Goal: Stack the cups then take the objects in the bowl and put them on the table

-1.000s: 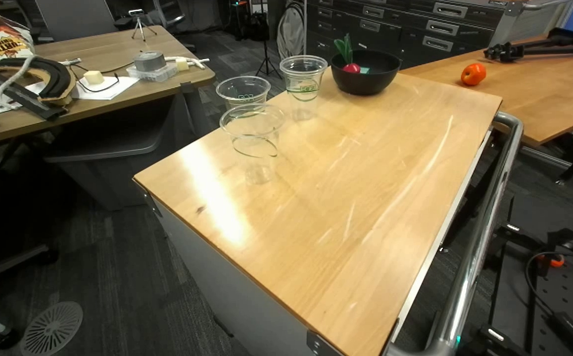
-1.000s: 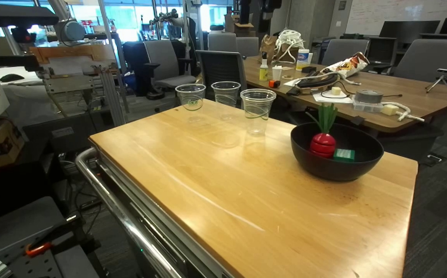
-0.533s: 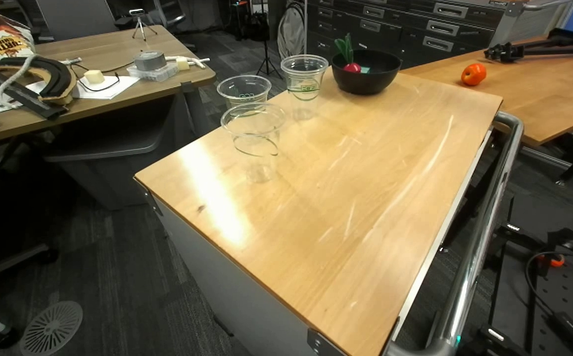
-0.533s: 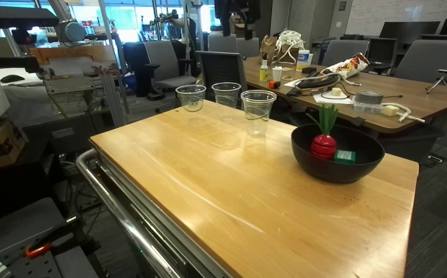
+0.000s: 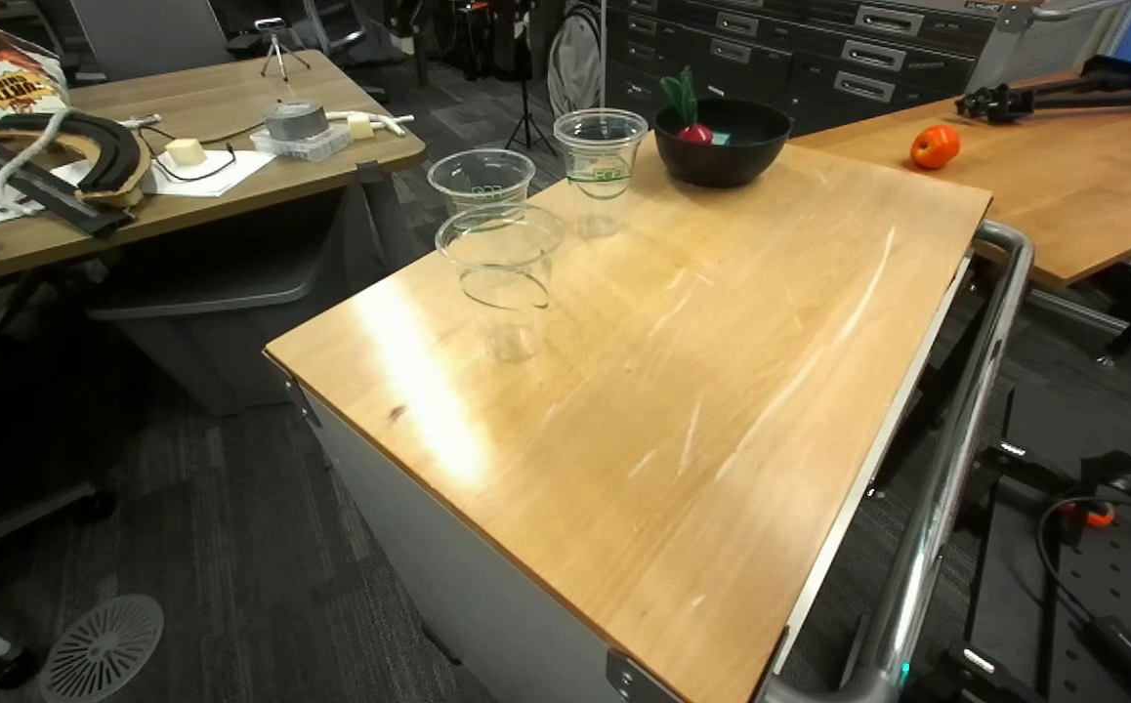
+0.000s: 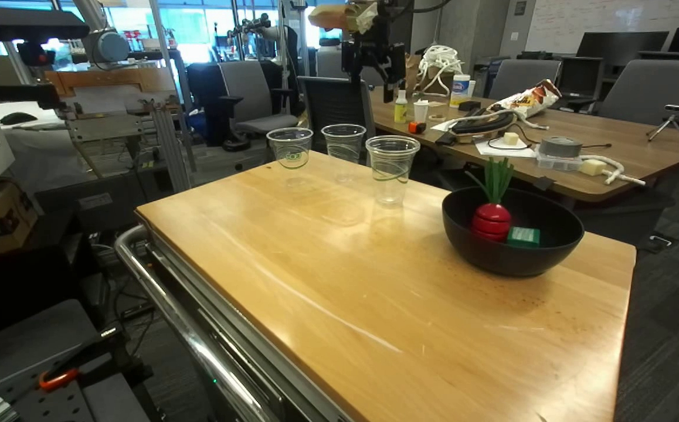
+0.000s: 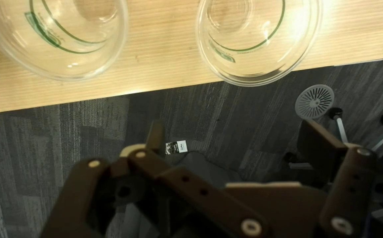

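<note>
My pincer [image 7: 230,136] up in air, jaws wide apart; clear plastic tumblers [image 6: 292,156] upright at three spots on wooden counter [image 6: 292,275], spaced apart, two of them showing in my wrist view; one nearest black bowl [image 6: 512,261] looks doubled near top, I can't tell if nested; leafy red toy radish [image 6: 491,223] inside bowl, small green box [image 6: 523,237] just beside it; bowl sits on same counter

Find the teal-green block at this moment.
In an exterior view, the teal-green block lies inside the black bowl, to the right of the red piece, in the right half of the picture.
</note>
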